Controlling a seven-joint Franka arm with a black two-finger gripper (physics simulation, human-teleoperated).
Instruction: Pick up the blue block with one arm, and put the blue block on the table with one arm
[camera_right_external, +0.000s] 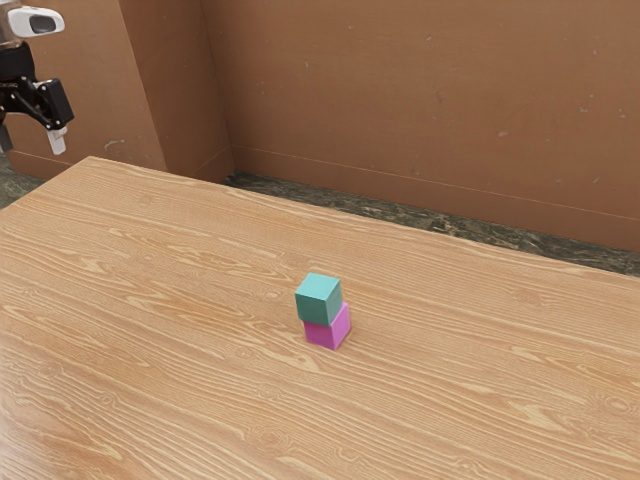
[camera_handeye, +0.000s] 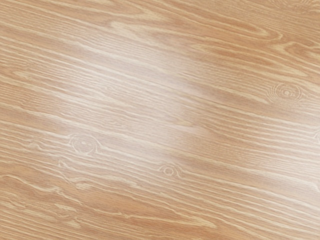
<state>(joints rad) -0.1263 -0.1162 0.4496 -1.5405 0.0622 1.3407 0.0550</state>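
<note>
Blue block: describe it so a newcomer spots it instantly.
Start at the wood-grain table, just below the middle of the exterior view. The blue block sits there, its teal color and upper position setting it apart from the pink block beneath.

Room around teal block (camera_right_external: 319, 302); pink block (camera_right_external: 328, 333) bars way beneath.

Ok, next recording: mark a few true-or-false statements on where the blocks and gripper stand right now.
1. The blue block sits on the pink block. True.
2. The pink block is on top of the stack. False: it is the lower one.
3. The gripper is away from both blocks. True.
4. The blue block rests directly on the table. False: the pink block is beneath it.
5. The gripper is shut. False: its fingers stand apart.
</note>
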